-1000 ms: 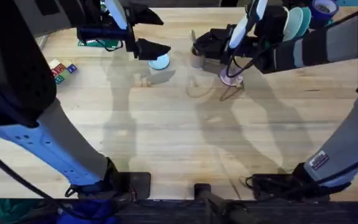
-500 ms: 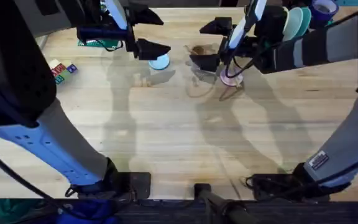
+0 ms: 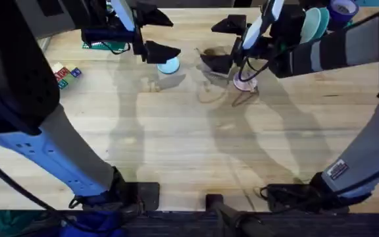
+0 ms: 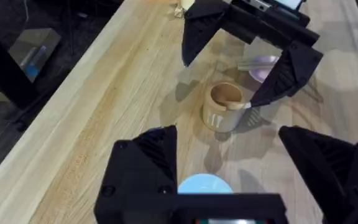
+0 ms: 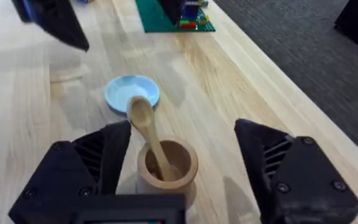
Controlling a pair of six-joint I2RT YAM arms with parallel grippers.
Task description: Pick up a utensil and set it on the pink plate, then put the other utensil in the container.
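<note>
The wooden spoon [image 5: 146, 134] is seen standing in the brown cup [image 5: 166, 167]. Its handle end is down inside the cup and its oval bowl sticks up, leaning over the rim. So the second half of the job looks done.

The right claw [image 5: 179, 162] is wide open, with one finger on each side of the cup, and nothing is held in it. In the left wrist view the same right claw [image 4: 244, 53] is seen above the cup [image 4: 224, 107], with its fingers spread apart and not touching it.

The pink plate [image 3: 245, 81] is on the table [image 3: 176, 145], just beside the cup [image 3: 209, 60], partly under the right arm. A thin pale thing is seen across the plate, and it may be the fork, but it is too small and too hidden to be sure. Whatever it is, it is lying on the plate.

The left claw [image 4: 229, 162] is open too and holds nothing. It hangs over the small blue plate [image 4: 205, 185], which is not part of the job.

If the thing on the pink plate is the fork, it is judged that nothing is left but for the right arm to be lifted away from the cup without the spoon being knocked.
</note>
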